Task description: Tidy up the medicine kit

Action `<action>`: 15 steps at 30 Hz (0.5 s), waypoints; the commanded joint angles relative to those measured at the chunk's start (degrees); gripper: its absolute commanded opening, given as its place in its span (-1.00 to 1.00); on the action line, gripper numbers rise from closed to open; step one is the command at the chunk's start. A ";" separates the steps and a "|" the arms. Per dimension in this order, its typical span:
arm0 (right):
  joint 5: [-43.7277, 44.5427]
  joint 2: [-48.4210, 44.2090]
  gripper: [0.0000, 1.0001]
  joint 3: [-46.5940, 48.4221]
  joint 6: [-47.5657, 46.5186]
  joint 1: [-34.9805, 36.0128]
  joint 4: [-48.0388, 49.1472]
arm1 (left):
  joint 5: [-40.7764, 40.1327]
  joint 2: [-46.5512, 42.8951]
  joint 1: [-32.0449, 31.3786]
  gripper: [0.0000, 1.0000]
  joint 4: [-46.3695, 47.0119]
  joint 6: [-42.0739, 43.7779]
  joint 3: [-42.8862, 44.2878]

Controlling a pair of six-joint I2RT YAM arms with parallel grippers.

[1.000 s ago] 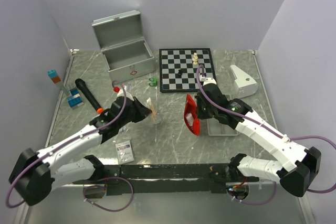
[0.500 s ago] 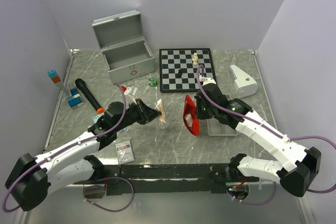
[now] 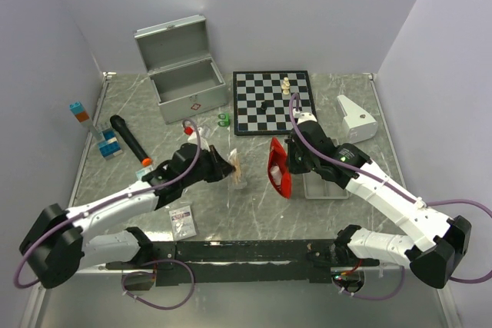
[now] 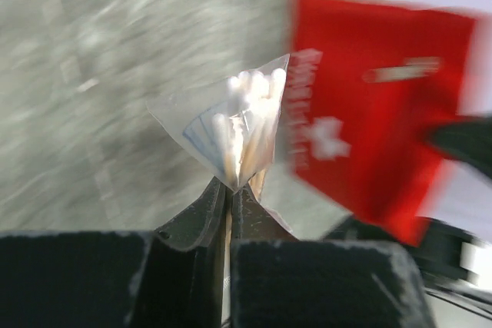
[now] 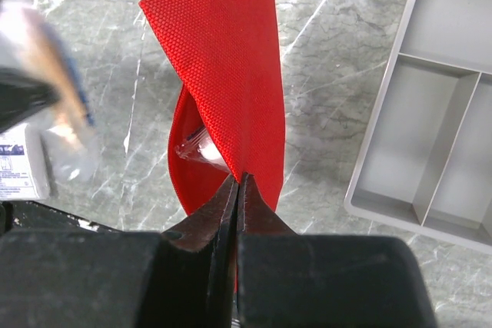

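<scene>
Over the last second the left gripper (image 4: pixel 229 188) carried the clear packet (image 4: pixel 240 124) of white-tipped sticks rightward, to just beside the red pouch (image 5: pixel 231 74) at centre frame. The packet is outside the pouch.

- **Left jaws:** clamped on the clear packet.
- **Right gripper (image 5: pixel 237 183):** jaws pinched the red pouch's edge, holding it upright off the counter. A second packet (image 5: pixel 198 150) showed inside the pouch.
- **Silver case (image 3: pixel 187 86):** stood at upper left, lid open, apparently empty.
- **Grey tray (image 5: pixel 450 51):** the compartments in view were empty.

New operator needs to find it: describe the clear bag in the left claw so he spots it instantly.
Start at the chessboard at the far side of the table; in front of it the right claw holds up a red pouch. Just left, the left claw pinches a small clear bag. Unlike the pouch, it is see-through, with white-tipped sticks inside.
</scene>
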 commanded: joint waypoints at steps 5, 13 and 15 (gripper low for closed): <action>0.30 -0.94 -1.00 0.55 -0.06 -0.30 1.18 | -11.44 8.33 -0.04 -0.91 -17.48 -2.90 3.39; 0.21 -0.32 -1.00 0.46 -0.68 -0.21 1.79 | -14.88 9.84 0.13 0.20 -21.96 -3.43 5.85; 0.48 -0.06 -1.00 0.90 -0.94 -0.21 1.62 | -16.10 9.40 0.13 0.46 -23.54 -3.34 6.82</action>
